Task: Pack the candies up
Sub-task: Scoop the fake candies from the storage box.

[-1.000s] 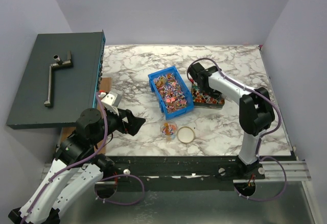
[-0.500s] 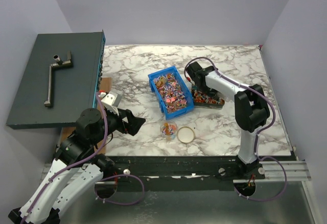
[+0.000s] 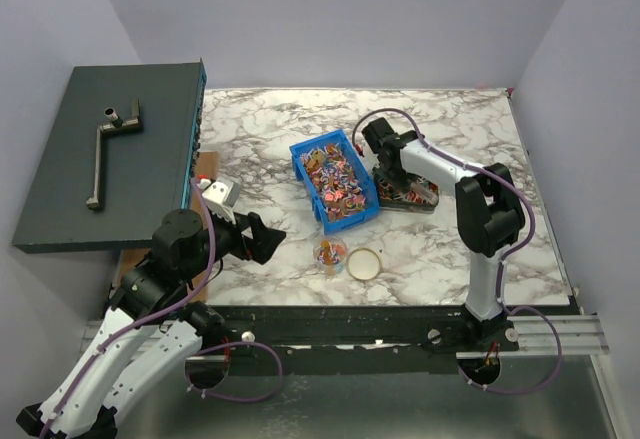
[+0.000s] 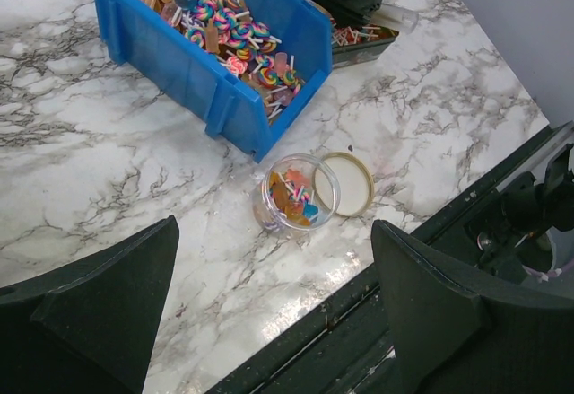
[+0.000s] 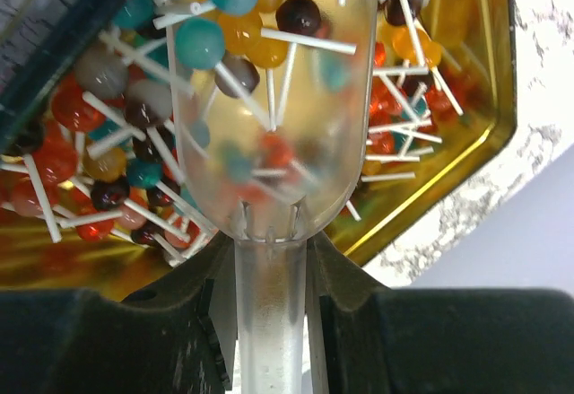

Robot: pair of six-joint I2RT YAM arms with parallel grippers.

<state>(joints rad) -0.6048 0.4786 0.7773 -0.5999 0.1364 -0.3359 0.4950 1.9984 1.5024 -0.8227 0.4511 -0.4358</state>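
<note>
Many candies (image 5: 70, 107) heap in the gold tray (image 5: 489, 80) under the scoop (image 5: 269, 98): light, hard, slippery, sticks tangling, so better scooped than pinched. My right jaws clamp its handle; my left jaws gape above the worktop (image 4: 430, 143).

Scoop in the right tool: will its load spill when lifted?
Probably some. The scoop looks loaded, and the candies have round heads likely to roll. Sticks overhanging its rim may snag those in the tray.
</note>
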